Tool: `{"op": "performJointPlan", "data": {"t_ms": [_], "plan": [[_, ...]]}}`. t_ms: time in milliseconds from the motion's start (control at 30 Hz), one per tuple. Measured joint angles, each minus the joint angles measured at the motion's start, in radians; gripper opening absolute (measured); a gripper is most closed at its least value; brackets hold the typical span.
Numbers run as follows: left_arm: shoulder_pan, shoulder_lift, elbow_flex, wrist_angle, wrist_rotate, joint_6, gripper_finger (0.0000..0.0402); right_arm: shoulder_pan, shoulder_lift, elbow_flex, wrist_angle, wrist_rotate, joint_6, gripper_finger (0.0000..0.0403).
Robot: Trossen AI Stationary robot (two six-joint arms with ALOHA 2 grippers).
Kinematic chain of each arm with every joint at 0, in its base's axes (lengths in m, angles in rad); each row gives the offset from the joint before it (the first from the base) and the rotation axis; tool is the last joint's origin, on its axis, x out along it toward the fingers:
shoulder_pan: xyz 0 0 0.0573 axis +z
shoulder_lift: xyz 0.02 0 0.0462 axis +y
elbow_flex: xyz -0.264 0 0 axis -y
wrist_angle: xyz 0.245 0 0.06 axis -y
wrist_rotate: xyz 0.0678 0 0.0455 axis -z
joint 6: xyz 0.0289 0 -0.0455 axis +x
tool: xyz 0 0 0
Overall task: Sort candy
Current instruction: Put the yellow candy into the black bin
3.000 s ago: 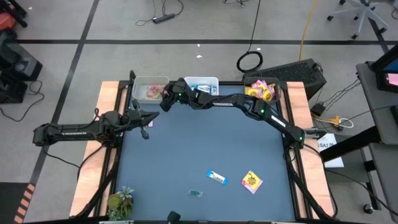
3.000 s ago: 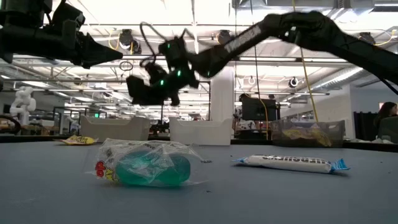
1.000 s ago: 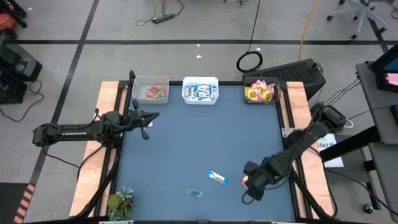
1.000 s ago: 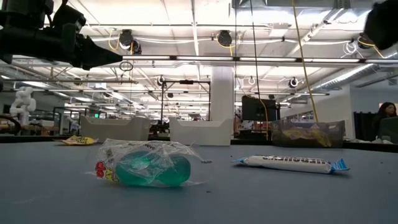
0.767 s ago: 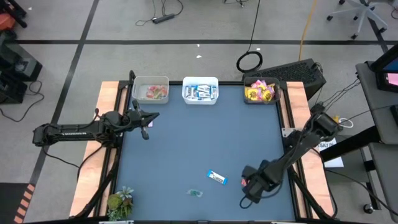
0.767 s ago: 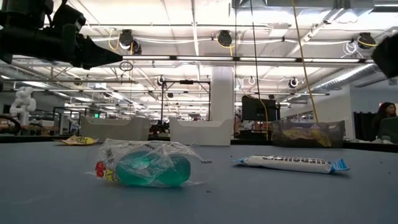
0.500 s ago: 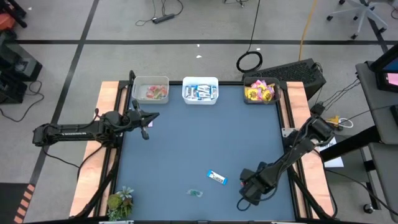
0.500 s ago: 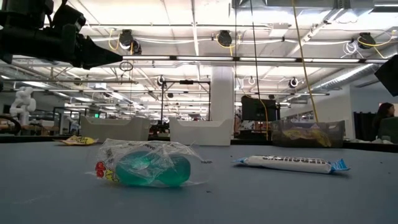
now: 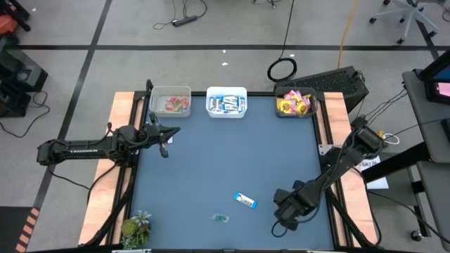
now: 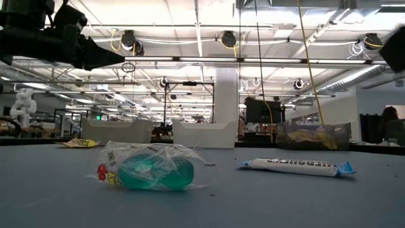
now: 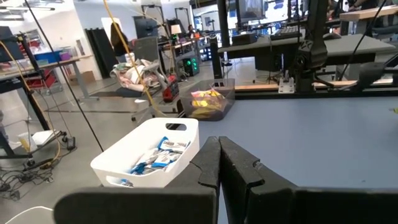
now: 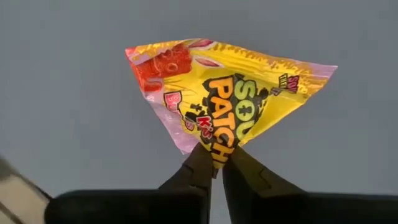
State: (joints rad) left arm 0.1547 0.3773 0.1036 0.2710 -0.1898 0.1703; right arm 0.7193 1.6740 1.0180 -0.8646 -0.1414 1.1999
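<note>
A yellow candy packet with red print [image 12: 230, 93] lies on the blue table near its front right, with my right gripper [image 12: 216, 163] shut on it; in the high view the gripper [image 9: 285, 209] covers it. A blue-and-white bar [image 9: 245, 201] and a clear-greenish candy [image 9: 222, 218] lie flat to its left, both also in the low view, the bar [image 10: 294, 166] and the greenish candy [image 10: 149, 168]. My left gripper [image 9: 169, 133] hovers shut at the far left, holding nothing. My right gripper pinches the yellow packet's pointed corner [image 12: 217, 148] between its two fingertips [image 12: 199, 165]. The fingers come from above, pointing down. The rest of the packet spreads out flat beyond the fingers, seemingly on the table.
Three bins stand along the far edge: one with red and pink pieces [image 9: 171, 103], a white one with blue-and-white bars [image 9: 226, 102], one with yellow packets [image 9: 295, 102]. A green leafy plant [image 9: 136, 228] sits at the near left corner. The table's middle is bare.
My right gripper has sunk a little over the yellow packet near the table's front right; the strip of the packet that showed beside it in the high view is now covered. My left arm has kept still.
</note>
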Motion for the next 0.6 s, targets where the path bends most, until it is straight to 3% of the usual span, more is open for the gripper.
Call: {"op": "performJointPlan", "data": {"t_ms": [233, 333, 433, 600], "plan": [[0.0, 0.0, 0.0, 0.011, 0.0, -0.005, 0.0007, -0.096, -0.197, 0.005, -0.021, 0.202, -0.04, 0.0006], [0.0, 0.0, 0.0, 0.01, 0.0, -0.005, 0.0007, -0.195, -0.274, 0.005, -0.105, 0.363, -0.118, 0.0003], [0.0, 0.0, 0.0, 0.008, 0.0, -0.005, 0.0007, -0.341, -0.335, 0.005, -0.214, 0.515, -0.181, 0.0006], [0.0, 0.0, 0.0, -0.004, 0.0, -0.007, 0.0007, -0.654, -0.391, 0.005, -0.293, 0.596, -0.335, 0.0008]]}}
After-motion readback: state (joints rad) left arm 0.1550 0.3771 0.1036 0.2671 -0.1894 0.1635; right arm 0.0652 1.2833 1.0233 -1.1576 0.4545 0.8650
